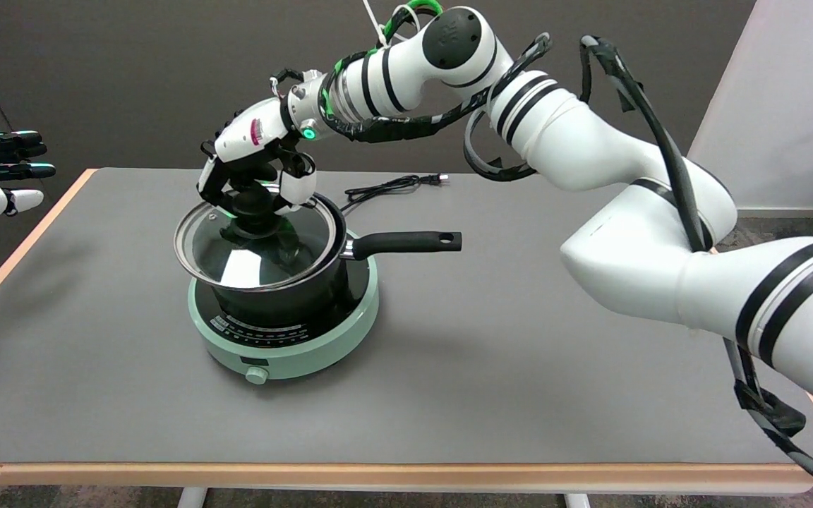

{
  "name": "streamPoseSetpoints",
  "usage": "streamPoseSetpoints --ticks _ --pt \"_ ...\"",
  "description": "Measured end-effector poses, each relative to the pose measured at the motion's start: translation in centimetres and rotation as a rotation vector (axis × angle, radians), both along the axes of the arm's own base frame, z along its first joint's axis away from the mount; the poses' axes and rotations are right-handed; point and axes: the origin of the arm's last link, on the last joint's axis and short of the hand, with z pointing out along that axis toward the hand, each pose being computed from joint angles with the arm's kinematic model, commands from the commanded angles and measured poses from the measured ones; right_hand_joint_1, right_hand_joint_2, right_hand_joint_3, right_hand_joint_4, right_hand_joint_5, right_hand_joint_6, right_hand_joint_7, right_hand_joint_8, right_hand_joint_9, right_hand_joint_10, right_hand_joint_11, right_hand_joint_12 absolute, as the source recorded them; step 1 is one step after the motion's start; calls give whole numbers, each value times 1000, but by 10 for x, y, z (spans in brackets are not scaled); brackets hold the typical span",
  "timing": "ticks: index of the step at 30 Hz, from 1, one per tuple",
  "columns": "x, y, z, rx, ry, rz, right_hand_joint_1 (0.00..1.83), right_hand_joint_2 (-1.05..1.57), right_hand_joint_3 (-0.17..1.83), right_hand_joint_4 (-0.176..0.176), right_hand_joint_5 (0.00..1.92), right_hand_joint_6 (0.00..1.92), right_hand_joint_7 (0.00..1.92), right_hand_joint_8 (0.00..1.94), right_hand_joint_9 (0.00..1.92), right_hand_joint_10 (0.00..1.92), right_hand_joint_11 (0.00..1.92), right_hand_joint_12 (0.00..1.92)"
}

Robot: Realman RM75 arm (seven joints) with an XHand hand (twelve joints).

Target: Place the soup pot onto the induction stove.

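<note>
The soup pot (276,282) sits on the induction stove (286,331), its black body on the stove's dark glass top, slightly toward the far left of the plate. The pot appears level; whether the base lies fully flat on the plate cannot be told. The glass lid (258,243) is over the pot, off-centre to the left and not seated, and the long black handle (406,243) points to the right, level above the table (519,367). The right hand (255,173) is above the lid, palm down, fingers (298,187) curled around the black lid knob (255,212) and holding it from several sides. The right arm (590,155) reaches in from the lower right and arches over the table. The stove is pale green, with a round dial (256,375) at its near edge and a printed control strip on the glass. Its black power cord (392,187) lies loose on the table behind the pot, plug end toward the right.
</note>
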Motion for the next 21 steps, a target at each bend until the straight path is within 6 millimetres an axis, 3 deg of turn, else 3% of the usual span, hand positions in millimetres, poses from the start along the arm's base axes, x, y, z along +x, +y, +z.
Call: streamPoseSetpoints --ticks 21 --pt "-2 5 5 19 43 15 1358 829 706 176 514 1562 871 1391 807 1786 627 1497"
